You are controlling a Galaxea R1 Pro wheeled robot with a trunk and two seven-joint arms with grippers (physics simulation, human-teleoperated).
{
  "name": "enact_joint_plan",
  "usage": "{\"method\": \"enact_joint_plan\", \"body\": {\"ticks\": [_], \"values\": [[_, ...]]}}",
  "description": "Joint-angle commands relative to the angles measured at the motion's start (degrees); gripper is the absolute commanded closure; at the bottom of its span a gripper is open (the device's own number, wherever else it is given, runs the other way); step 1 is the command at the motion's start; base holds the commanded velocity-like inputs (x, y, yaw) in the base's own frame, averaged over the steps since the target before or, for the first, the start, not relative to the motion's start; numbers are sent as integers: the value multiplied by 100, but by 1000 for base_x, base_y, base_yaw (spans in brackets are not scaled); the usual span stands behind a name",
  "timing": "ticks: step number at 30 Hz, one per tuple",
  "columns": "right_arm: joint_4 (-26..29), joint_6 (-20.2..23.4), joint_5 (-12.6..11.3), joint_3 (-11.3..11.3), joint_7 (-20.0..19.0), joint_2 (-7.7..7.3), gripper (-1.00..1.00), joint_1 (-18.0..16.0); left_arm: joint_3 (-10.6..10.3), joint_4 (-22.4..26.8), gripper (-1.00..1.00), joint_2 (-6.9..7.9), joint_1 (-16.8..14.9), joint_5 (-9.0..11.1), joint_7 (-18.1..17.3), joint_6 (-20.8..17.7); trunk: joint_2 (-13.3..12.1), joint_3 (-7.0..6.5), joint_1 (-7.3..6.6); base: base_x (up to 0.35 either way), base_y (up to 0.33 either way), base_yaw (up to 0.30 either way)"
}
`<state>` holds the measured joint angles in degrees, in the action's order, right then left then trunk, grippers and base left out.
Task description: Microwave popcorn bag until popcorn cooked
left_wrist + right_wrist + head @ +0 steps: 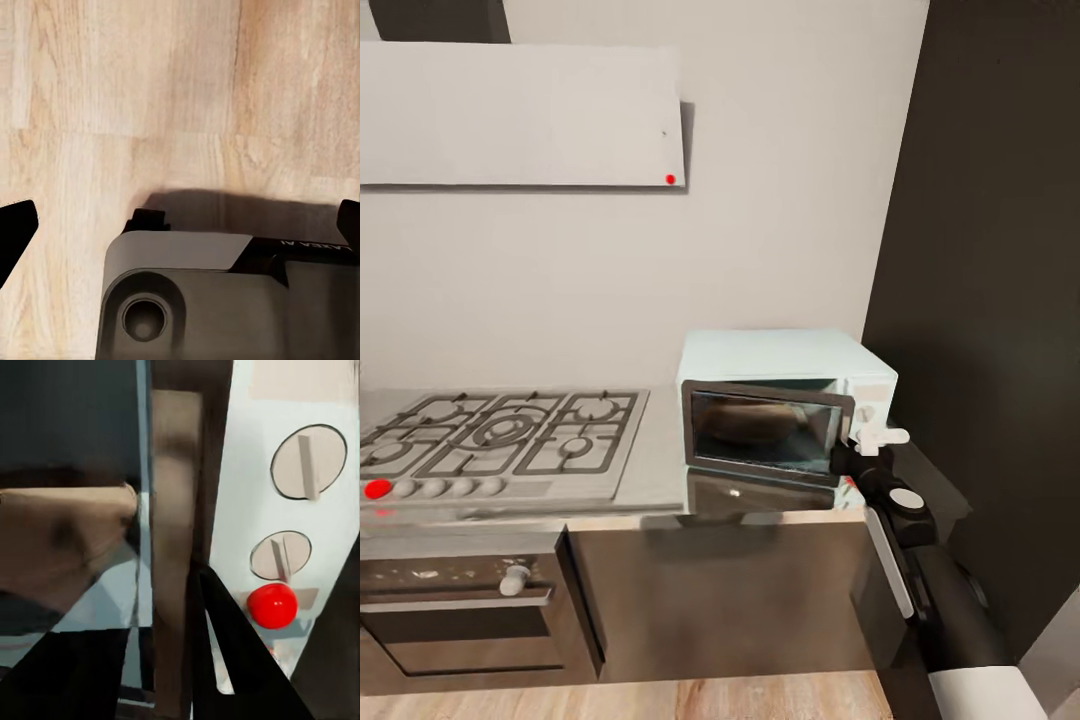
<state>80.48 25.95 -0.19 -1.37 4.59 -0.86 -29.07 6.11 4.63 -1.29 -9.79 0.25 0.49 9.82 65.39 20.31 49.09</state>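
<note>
Now I have the right gripper [872, 440] at the right part of the microwave [785, 362], in the lower right of the head picture; its black fingers sit just at the edge between the dark glass door [760, 430] and the knob panel. Through the glass I see a brown rounded shape, which I take for the popcorn bag [750, 424] already inside; the door looks nearly closed, a little slanted (I cannot say if it is latched).

In the right wrist picture the bag [64, 540] fills the middle left behind the glass; two round knobs [307, 461] stand in the upper right, and a red button [271, 605] is in the lower right. I cannot tell from these views whether the right jaws are loose or closed tight; the edge of the door frame is between them.

My judgement is that the step is to finish closing the door and then start the heating; to do it well I would push slowly on the door frame, not on the glass, then move to the red button with one fingertip only, not touching the knobs.

The left gripper [180, 225] points down at the wooden floor [120, 90]; its dark fingers are far apart and hold nothing.
</note>
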Motion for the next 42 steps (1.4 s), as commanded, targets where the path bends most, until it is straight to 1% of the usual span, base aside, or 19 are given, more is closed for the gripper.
{"method": "enact_joint_plan", "body": {"ticks": [1,10,15,22,27,33,34,42], "values": [[3,24,-127,-276,7,-2,100,-2,31,-6,-100,-3,-5,2,4,20,4,7,-3,-265,159,0],[3,24,-125,-276,7,-2,100,-2,31,-6,-100,-3,-5,2,4,20,4,7,-3,-52,28,0],[3,24,-129,-276,7,-2,100,-2,30,-6,-100,-3,-5,2,4,20,4,7,-3,-169,44,0],[3,30,-124,-276,-1,-2,100,-2,31,-6,-100,-3,-5,2,4,20,4,7,-3,-10,3,0],[3,30,-124,-276,-2,-2,100,-2,30,-6,-100,-3,-5,2,4,19,4,7,-3,-222,0,0],[3,31,-122,-280,-2,-2,100,-2,30,-6,-100,-3,-5,2,4,20,4,7,-3,-27,0,0],[3,28,-122,-282,-2,-4,-100,-2,31,-6,-100,-3,-5,2,4,20,4,7,-3,-2,0,0],[12,29,-122,-285,0,-2,-100,-2,31,-6,-100,-3,-5,2,4,20,4,7,-3,-44,0,0]]}}
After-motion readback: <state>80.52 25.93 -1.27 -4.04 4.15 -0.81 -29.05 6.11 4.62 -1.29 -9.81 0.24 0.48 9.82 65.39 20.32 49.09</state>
